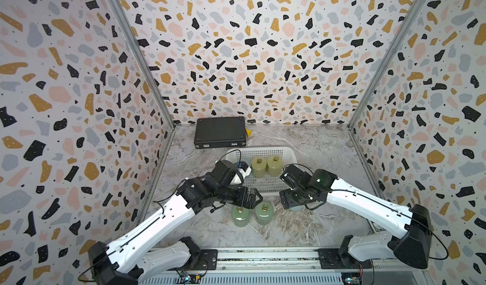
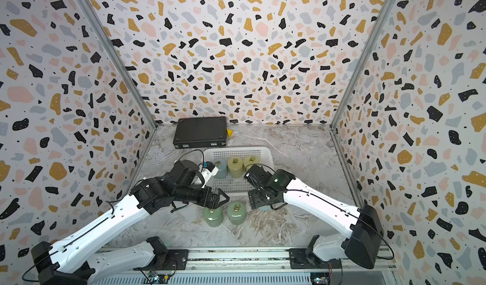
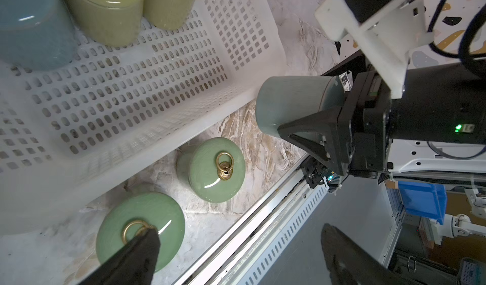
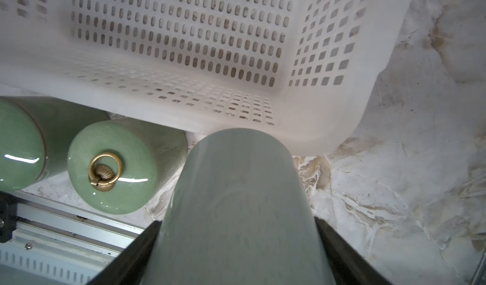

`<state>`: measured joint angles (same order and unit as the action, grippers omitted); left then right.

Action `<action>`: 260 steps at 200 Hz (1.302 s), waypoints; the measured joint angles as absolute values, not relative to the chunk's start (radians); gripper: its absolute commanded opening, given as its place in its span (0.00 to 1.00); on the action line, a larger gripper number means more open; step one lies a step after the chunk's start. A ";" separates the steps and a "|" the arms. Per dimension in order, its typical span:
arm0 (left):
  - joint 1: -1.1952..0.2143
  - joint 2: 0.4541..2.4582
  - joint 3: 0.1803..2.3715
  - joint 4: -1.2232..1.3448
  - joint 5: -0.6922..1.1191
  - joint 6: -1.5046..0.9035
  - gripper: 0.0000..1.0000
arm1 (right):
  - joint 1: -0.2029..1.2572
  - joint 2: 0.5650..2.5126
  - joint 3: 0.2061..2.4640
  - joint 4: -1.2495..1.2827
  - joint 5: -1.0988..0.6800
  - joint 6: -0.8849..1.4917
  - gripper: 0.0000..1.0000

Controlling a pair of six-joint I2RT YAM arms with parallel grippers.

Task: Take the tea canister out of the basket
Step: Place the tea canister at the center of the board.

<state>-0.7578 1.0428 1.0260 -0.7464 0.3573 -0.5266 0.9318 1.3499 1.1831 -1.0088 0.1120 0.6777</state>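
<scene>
The marble counter (image 1: 315, 144) carries everything. Beyond both sets of fingers lies the white basket (image 1: 263, 185). The half of its lattice floor nearest the fingers is bare, probably where the canisters now outside it once stood. Three remain upright in a row against its far wall: two olive canisters (image 1: 259, 166) and a blue canister (image 2: 220, 168).

The grey-blue canister (image 4: 236, 204) is clamped by its sides between the right fingers (image 4: 342, 249). It is outside the basket, just beside the near corner of the rim. Gripping the body rather than the lid likely gives a surer hold on such slick glaze. It is a smooth, glossy cylinder with rounded edges, its lid end toward the wrist and its base pointing away. Whether the base is on the counter or just above it I cannot tell, since the arm hides it from above.

Below the left fingers stand two pale green canisters (image 1: 263, 212), close together on the counter and just beside the basket's near wall. They seem lined up to leave room for the next one. The left fingers (image 3: 136, 257) are spread wide and empty, with one tip over the brass ring (image 3: 132, 231) of the nearer green lid.
</scene>
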 measured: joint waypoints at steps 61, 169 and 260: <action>-0.759 1.028 1.026 -0.730 0.357 -0.535 1.00 | 0.932 1.344 1.224 -1.094 0.054 0.685 0.76; -0.760 1.014 1.025 -0.728 0.353 -0.539 1.00 | 0.943 1.371 1.068 -1.016 0.011 0.704 0.77; -0.760 0.995 1.024 -0.741 0.346 -0.538 1.00 | 0.943 1.509 1.048 -0.879 0.039 0.703 0.79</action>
